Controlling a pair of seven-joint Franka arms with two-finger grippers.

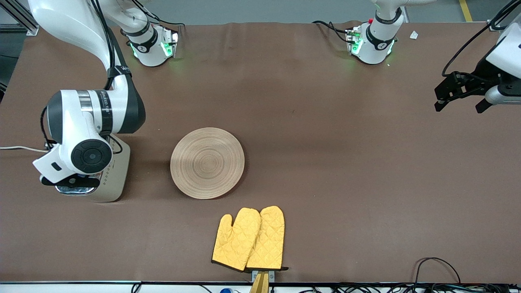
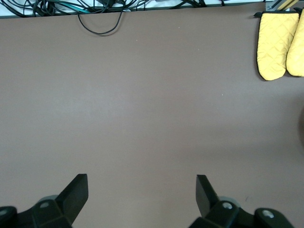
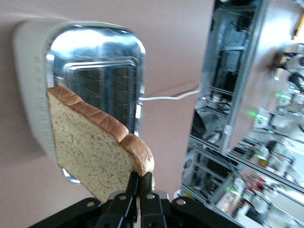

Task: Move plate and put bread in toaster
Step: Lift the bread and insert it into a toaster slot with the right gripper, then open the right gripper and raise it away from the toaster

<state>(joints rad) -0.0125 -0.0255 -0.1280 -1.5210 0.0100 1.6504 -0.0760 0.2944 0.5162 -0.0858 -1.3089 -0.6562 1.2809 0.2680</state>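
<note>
While over toaster point(image 3: 33, 95) | right pincer point(image 3: 138, 183) pinches bread point(image 3: 90, 152) edge

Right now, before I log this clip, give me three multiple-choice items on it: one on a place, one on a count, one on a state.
1. What is the right gripper over?
A. the plate
B. the toaster
C. the mitts

2. How many yellow oven mitts lie on the table?
A. one
B. two
C. four

3. What state is the bread in?
A. pinched in the right gripper
B. lying on the plate
C. held by the left gripper

Answers:
1 B: the right wrist view shows the toaster and its chrome slots directly under the gripper.
2 B: two mitts lie side by side, nearer the front camera than the plate.
3 A: the fingers are shut on the slice's edge; the left gripper is open and empty.
</note>
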